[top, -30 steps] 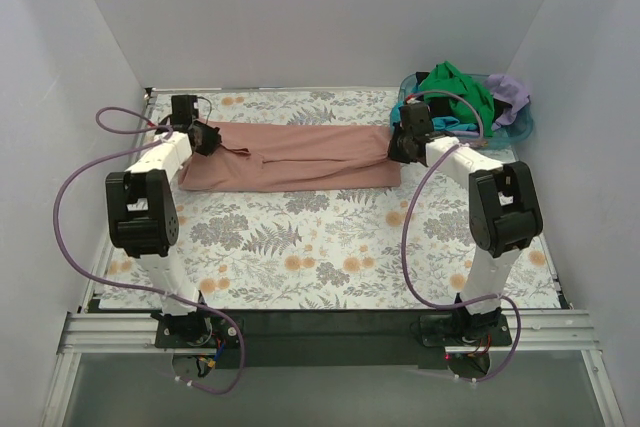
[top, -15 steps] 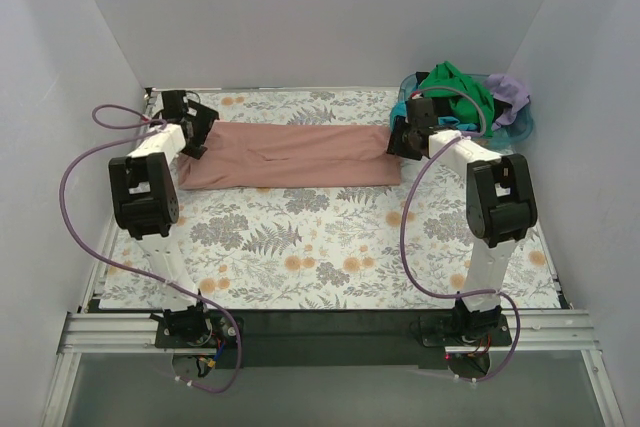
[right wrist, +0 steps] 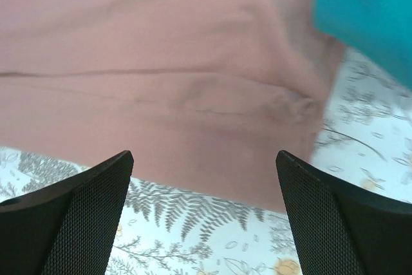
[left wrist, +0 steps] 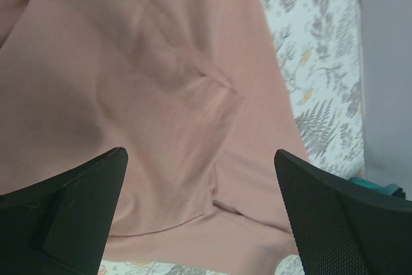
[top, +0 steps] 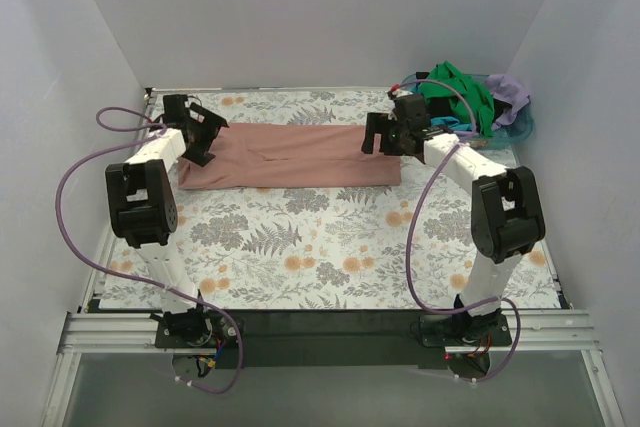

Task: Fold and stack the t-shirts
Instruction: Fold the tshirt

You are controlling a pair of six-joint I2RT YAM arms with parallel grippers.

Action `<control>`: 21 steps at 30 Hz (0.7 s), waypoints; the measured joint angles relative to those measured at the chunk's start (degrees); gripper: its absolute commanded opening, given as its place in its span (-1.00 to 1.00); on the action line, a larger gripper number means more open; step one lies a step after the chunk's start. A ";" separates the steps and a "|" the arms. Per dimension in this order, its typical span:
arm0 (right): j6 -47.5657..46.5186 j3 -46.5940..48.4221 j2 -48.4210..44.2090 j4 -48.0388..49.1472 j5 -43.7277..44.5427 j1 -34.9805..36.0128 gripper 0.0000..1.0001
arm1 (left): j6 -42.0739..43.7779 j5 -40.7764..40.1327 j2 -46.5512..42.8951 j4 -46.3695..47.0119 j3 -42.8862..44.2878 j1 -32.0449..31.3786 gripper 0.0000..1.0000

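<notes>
A dusty pink t-shirt (top: 290, 155) lies folded into a long flat strip across the back of the table. My left gripper (top: 205, 137) hovers open over its left end, and the pink cloth (left wrist: 161, 82) fills the left wrist view between the spread fingers (left wrist: 64, 210). My right gripper (top: 378, 135) hangs open above the strip's right end. In the right wrist view the pink cloth's (right wrist: 167, 88) near edge lies just under the wide gap of that gripper (right wrist: 205, 156). Neither gripper holds anything. Green (top: 460, 92) and lilac (top: 510, 95) t-shirts are heaped at the back right.
The heap sits in a blue basket (top: 522, 129) in the back right corner, close to the right arm. A turquoise patch (right wrist: 367, 11) shows beside the pink strip's end. The floral table cover (top: 320, 247) runs from the strip to the arm bases. White walls close in three sides.
Both grippers have opened and let go of the pink t-shirt's ends. The right one moved left and up over the strip; the left one stayed at about the same height. The strip lies flat.
</notes>
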 measured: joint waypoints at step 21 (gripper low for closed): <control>-6.86 3.32 13.97 6.16 -6.75 3.04 0.97 | 4.83 7.45 22.45 -5.75 26.05 -0.46 0.96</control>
